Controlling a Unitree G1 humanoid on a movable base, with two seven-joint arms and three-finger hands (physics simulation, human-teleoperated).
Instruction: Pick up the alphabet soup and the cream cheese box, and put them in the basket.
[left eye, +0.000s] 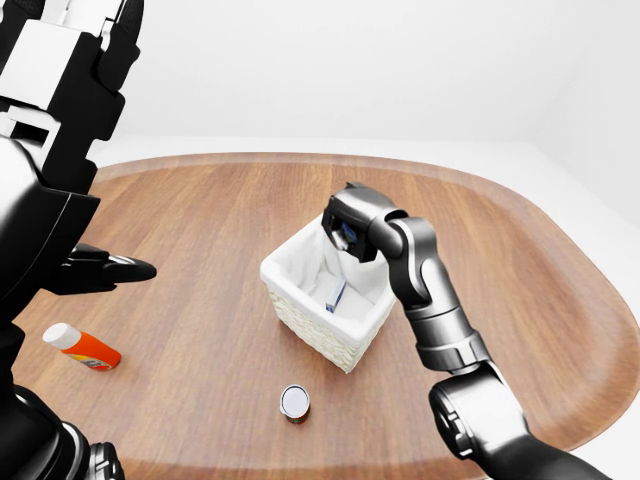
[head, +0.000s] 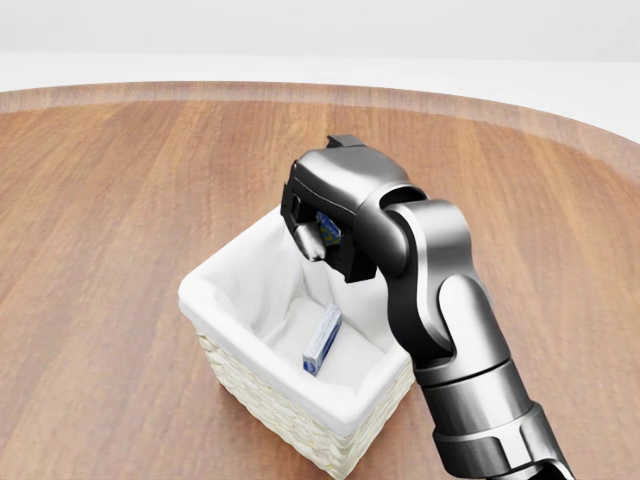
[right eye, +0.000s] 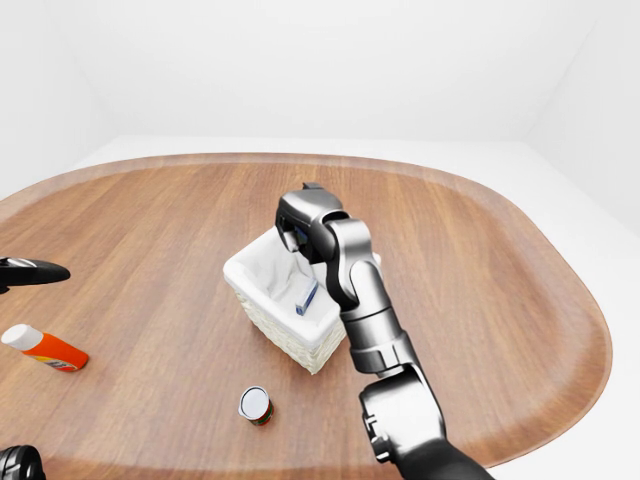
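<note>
Head view looks steeply down, close on the basket (head: 300, 400). Left-eye and right-eye views sit farther back, taking in the whole wooden table (right eye: 480, 300). All three share the basket.

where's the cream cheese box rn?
The cream cheese box lies inside the basket, on its white liner, centre-bottom of the head view, directly below the right hand.

The round brown worktop (head: 120, 200) is smooth, satiny grained wood. The pale woven wicker basket (head: 262, 402) looks rough, lined with soft matt white cloth. The grey right arm (head: 440, 300) gleams like polished metal.
</note>
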